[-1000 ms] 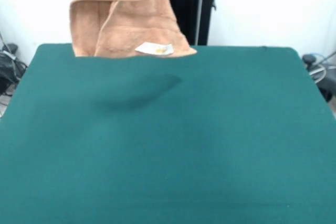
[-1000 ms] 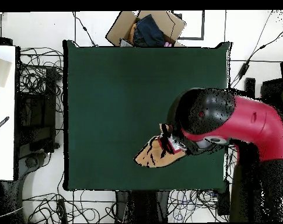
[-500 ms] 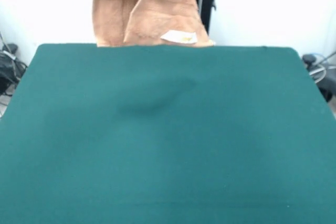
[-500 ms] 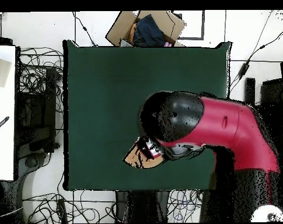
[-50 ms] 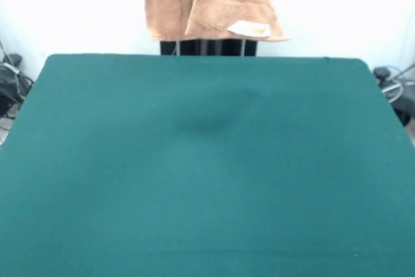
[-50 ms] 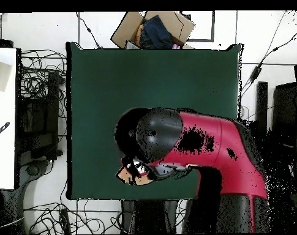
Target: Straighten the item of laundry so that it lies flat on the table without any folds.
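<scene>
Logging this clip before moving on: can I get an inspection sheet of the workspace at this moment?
Surface: dark green felt-covered table, only a faint shadow on it.
Job's things: peach-orange terry towel hanging folded above the table's far edge, white label showing, not touching the felt.
Clutter: nothing seen on the table.
Gripper: partly visible from overhead; nearly closed, holding the towel.
Cables: tangled black cables on the floor.
Surroundings: open cardboard box; red and black arm over the table.

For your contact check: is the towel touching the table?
Apart. The front view shows the towel hanging clear above the table, with background between them.
</scene>
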`<action>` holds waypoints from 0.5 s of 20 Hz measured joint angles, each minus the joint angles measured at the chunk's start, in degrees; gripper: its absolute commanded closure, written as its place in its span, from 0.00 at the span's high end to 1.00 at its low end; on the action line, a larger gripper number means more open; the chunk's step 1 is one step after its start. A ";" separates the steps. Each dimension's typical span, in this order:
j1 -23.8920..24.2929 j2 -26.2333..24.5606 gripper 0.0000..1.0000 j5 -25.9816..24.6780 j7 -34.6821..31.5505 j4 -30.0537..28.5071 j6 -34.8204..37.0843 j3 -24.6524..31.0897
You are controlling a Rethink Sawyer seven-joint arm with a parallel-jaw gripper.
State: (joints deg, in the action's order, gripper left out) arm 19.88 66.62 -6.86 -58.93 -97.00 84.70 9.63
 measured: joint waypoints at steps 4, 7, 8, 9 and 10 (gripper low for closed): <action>-2.32 1.55 0.00 0.21 -2.13 -1.76 -1.33 -2.00; -3.45 2.19 0.00 0.22 -3.01 -2.91 -2.78 -3.19; -3.76 2.42 0.00 0.22 -3.17 -3.30 -3.27 -3.54; -3.99 2.58 0.00 0.22 -3.26 -3.56 -3.63 -3.77; -4.31 2.78 0.00 0.23 -3.39 -3.90 -4.14 -4.03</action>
State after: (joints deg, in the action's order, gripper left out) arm 15.57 69.41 -6.63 -62.32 -100.90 80.56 5.60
